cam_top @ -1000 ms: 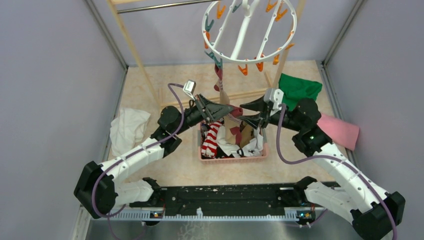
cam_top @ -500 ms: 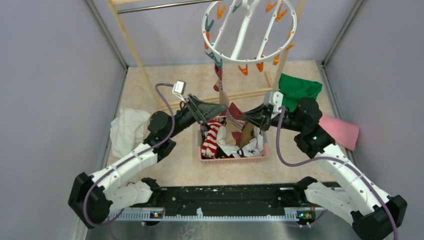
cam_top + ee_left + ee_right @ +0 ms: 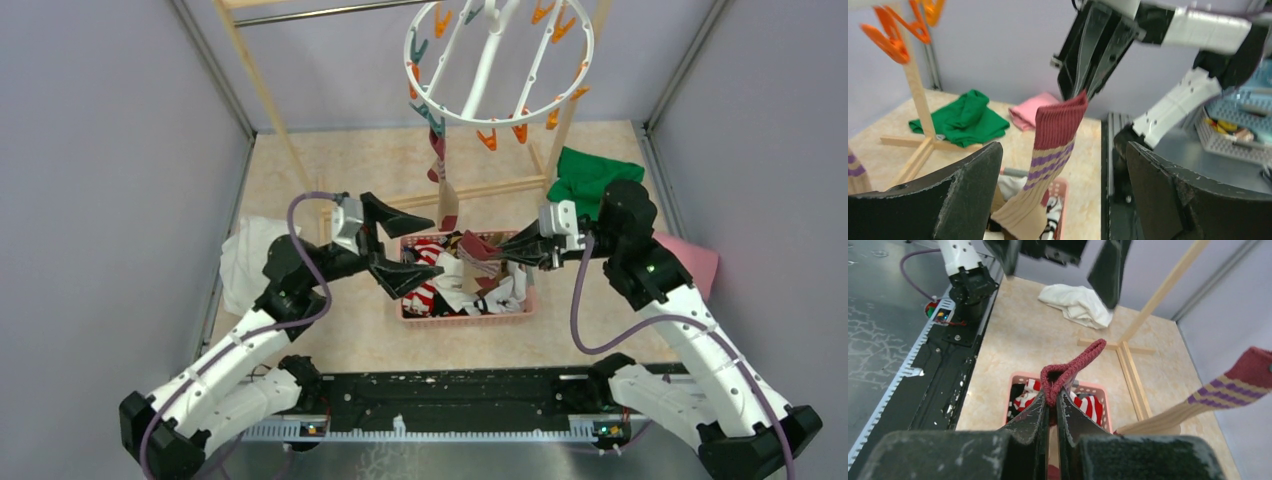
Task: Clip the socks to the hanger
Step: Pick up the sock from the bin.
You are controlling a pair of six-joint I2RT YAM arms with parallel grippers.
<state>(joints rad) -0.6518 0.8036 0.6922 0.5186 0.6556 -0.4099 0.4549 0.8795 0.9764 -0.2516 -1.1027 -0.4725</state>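
Where the left gripper (image 3: pixel 436 246) sits: over the left end of the pink basket (image 3: pixel 465 318), jaws spread wide, with nothing between them and no sock touched.
Right gripper (image 3: pixel 497 252): over the basket's right half, jaws pressed together on the folded maroon cuff of the held sock (image 3: pixel 1055 145).
Held sock, place: between the two grippers, above the basket.
Held sock, axis: cuff uppermost at the right gripper; the tan, purple-striped length hangs down and leftward over the basket, its lower end free above the heap.
Clipped sock (image 3: pixel 446 190): same pattern, hanging from a peg on the near-left rim of the hanger (image 3: pixel 560 100), long axis roughly vertical.
Hanger, place: above and behind the basket, ring tilted, orange and teal pegs around its rim.
Counts: one white cloth (image 3: pixel 255 255); one sock clipped; one sock gripped; one basket, with a red-and-white striped sock (image 3: pixel 425 280) in a heap too tangled to count; one hanger; one green cloth (image 3: pixel 590 175); one pink cloth (image 3: pixel 690 262).
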